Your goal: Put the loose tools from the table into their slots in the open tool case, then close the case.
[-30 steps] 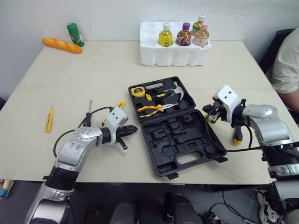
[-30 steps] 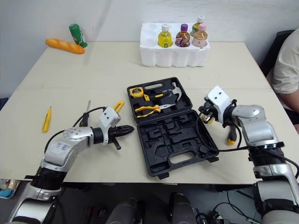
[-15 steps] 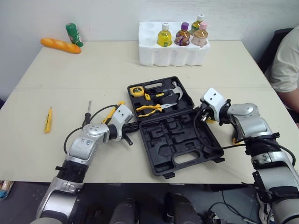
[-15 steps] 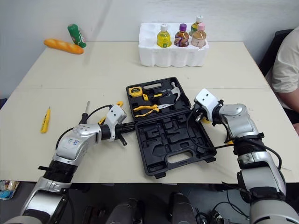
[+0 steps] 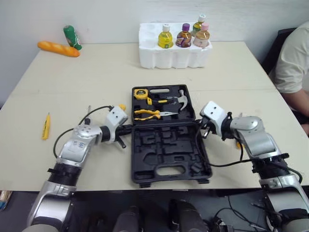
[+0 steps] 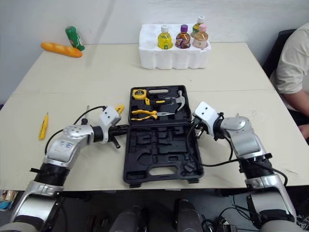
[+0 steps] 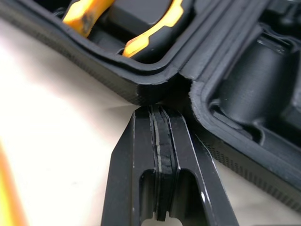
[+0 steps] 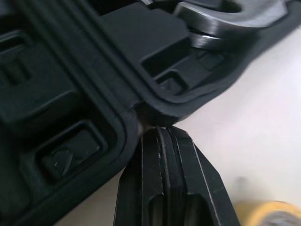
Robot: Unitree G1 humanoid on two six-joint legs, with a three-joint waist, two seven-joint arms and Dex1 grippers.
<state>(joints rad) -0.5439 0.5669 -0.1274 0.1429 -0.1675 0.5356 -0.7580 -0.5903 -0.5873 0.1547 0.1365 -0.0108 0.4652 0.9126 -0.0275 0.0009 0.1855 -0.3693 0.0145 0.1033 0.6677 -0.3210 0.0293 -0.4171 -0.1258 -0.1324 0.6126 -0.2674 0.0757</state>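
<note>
The black tool case (image 5: 166, 157) lies open mid-table, square to the front edge. Its far half holds a tape measure (image 5: 141, 94), yellow pliers (image 5: 147, 113) and a hammer (image 5: 181, 99); the near half's slots are bare. My left gripper (image 5: 129, 129) is shut, its tips (image 7: 160, 113) touching the case's left hinge end. My right gripper (image 5: 202, 129) is shut too, tips (image 8: 160, 132) against the right hinge end. A yellow utility knife (image 5: 46, 126) lies far left. A thin screwdriver (image 5: 89, 109) and a yellow-handled tool (image 6: 119, 108) lie by my left arm. Another yellow handle (image 5: 238, 143) peeks from behind my right arm.
A white foam tray (image 5: 174, 57) with several bottles stands at the back centre. A baguette (image 5: 58, 48) and a green can (image 5: 70, 36) lie at the back left. A seated person (image 5: 292, 63) is beside the table's right edge.
The case has turned from skewed to square with the table edge. The right gripper has moved inward to the case's right hinge end, both grippers staying shut. The camera has shifted a little.
</note>
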